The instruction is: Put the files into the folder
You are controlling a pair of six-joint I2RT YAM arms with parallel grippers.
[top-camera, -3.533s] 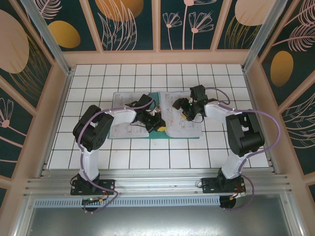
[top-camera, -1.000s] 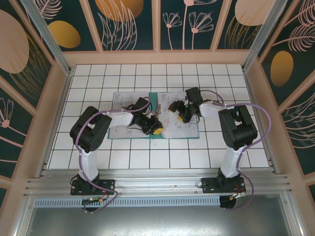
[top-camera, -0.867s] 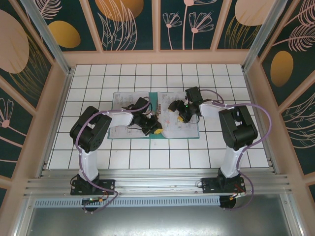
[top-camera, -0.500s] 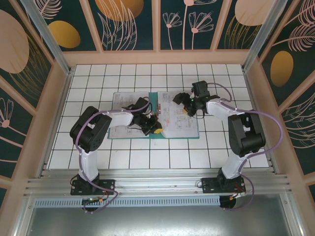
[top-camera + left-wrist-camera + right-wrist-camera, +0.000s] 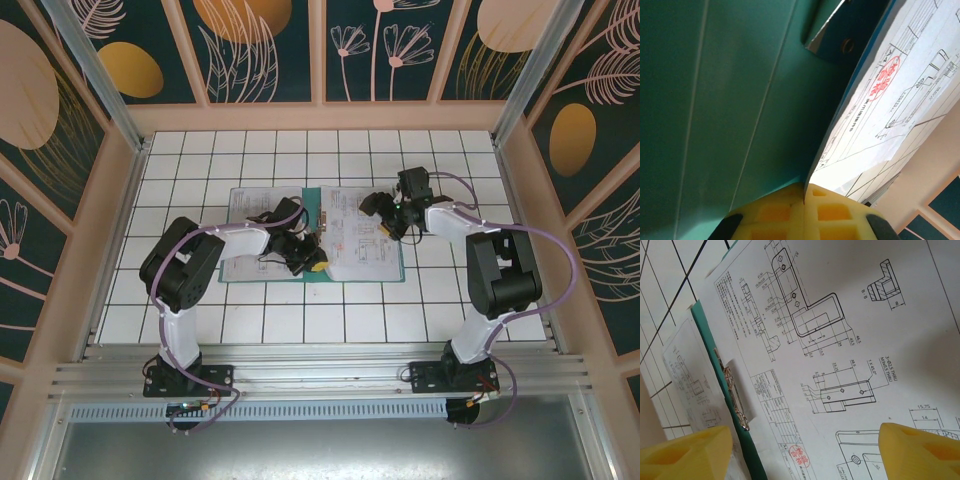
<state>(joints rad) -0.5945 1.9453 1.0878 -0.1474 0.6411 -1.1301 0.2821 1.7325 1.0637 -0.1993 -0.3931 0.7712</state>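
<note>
By the folder clip, the left gripper pinches 1 sheet by its edge; the right gripper, fingers spread, hangs over the folder's right-hand page.

The left arm rises from its base at the near edge of the worktop, folds at a raised dark elbow, and sends its pale forearm rightward toward the worktop's middle, where the left gripper sits low. In the left wrist view its yellow pads press flat together, with no gap at the seam. The right arm stands at the near edge on the right, bends at its dark elbow, and reaches leftward and toward the far edge. The right gripper points toward the middle; in its wrist view the jaws are spread wide, with yellow fingertips at either lower corner.
</note>
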